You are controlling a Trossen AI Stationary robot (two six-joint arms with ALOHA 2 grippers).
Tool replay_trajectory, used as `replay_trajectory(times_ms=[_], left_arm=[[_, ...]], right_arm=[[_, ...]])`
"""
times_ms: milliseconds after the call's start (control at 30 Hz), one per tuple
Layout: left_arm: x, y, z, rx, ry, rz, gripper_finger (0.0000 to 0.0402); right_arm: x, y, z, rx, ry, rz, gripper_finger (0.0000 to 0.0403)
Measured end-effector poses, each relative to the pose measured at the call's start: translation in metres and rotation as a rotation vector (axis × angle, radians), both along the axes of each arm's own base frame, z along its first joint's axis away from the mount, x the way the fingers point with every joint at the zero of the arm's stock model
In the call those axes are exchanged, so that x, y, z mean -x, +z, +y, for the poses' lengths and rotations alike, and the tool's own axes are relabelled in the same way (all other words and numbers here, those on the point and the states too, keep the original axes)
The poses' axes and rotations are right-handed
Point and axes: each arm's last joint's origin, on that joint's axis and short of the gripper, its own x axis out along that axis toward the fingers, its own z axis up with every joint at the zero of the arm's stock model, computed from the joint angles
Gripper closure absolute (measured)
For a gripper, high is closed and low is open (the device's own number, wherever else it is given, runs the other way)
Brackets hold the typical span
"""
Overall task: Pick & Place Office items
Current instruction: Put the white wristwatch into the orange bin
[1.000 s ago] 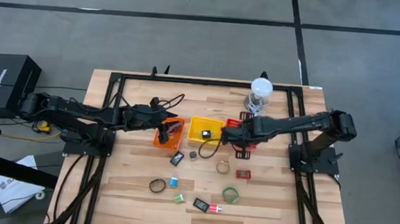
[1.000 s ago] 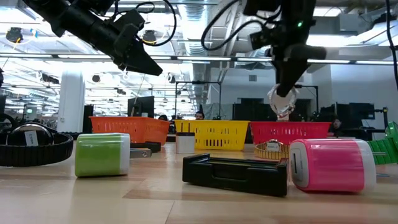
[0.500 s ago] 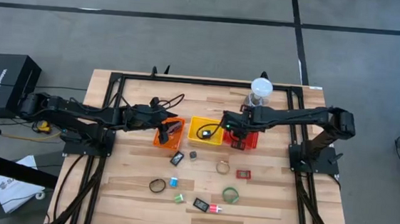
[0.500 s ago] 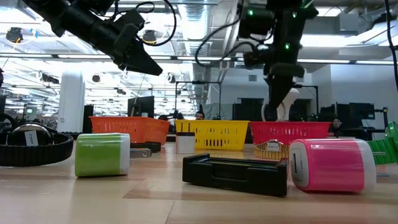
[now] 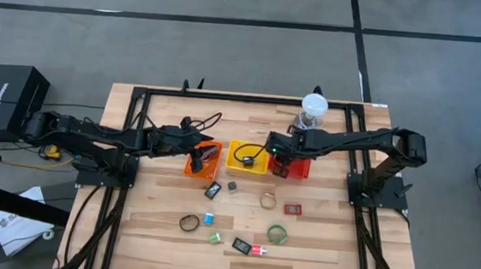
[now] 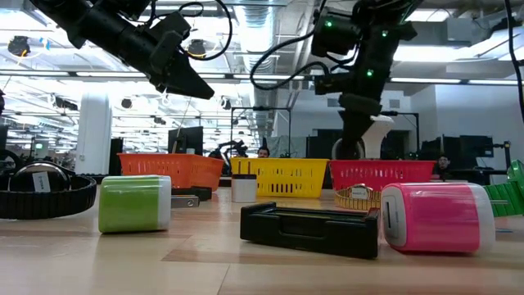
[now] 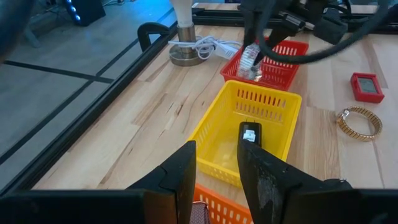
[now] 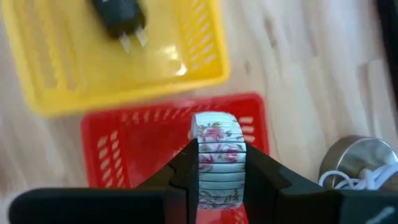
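**Floral band held over the red basket; a drop could miss the rim**

Nearest in the low view, along the bottom of the frame, a pink piece (image 6: pixel 434 217), a black tray (image 6: pixel 311 228) and a green piece (image 6: pixel 135 203) lie loose on the worktop (image 6: pixel 205 270). Behind them, at mid frame, stand the orange basket (image 6: pixel 168 170), yellow basket (image 6: pixel 282 177) and red basket (image 6: pixel 381 174).

The right gripper (image 8: pixel 216 165) is clenched on a floral ring band (image 8: pixel 217 149), which stands upright between its fingers directly above the red basket's open floor. The risk, as I judge it: the band could roll, bounce off the mesh rim, or fall into the yellow basket just beside.

The left gripper (image 7: pixel 214 165), upper left in the low view, hangs above the orange basket, jaws slightly parted, holding nothing visible.
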Motion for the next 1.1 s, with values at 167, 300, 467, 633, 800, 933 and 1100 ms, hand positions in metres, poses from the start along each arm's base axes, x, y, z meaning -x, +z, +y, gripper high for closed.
replay_trajectory(times_ms=[167,300,467,633,800,933,1100], left_arm=[[0.0,0.0,0.0,0.0,0.0,-0.001,0.0289],[0.0,0.0,0.0,0.0,0.0,-0.001,0.0289],[0.0,0.0,0.0,0.0,0.0,-0.004,0.0289],[0.0,0.0,0.0,0.0,0.0,-0.004,0.0289],[0.0,0.0,0.0,0.0,0.0,-0.004,0.0289],[0.0,0.0,0.0,0.0,0.0,-0.004,0.0289],[0.0,0.0,0.0,0.0,0.0,-0.004,0.0289]], right_arm=[[0.004,-0.002,-0.005,-0.068,-0.043,0.018,0.0321],[0.009,-0.003,-0.006,-0.084,-0.082,0.049,0.032],[0.009,-0.003,-0.005,-0.079,-0.051,0.068,0.032],[0.013,-0.004,-0.007,-0.111,-0.065,0.091,0.032],[0.013,-0.004,-0.009,-0.117,-0.069,0.089,0.032],[0.013,-0.004,-0.009,-0.14,-0.066,0.087,0.0315],[0.009,-0.016,-0.009,-0.157,-0.066,0.134,0.0263]])
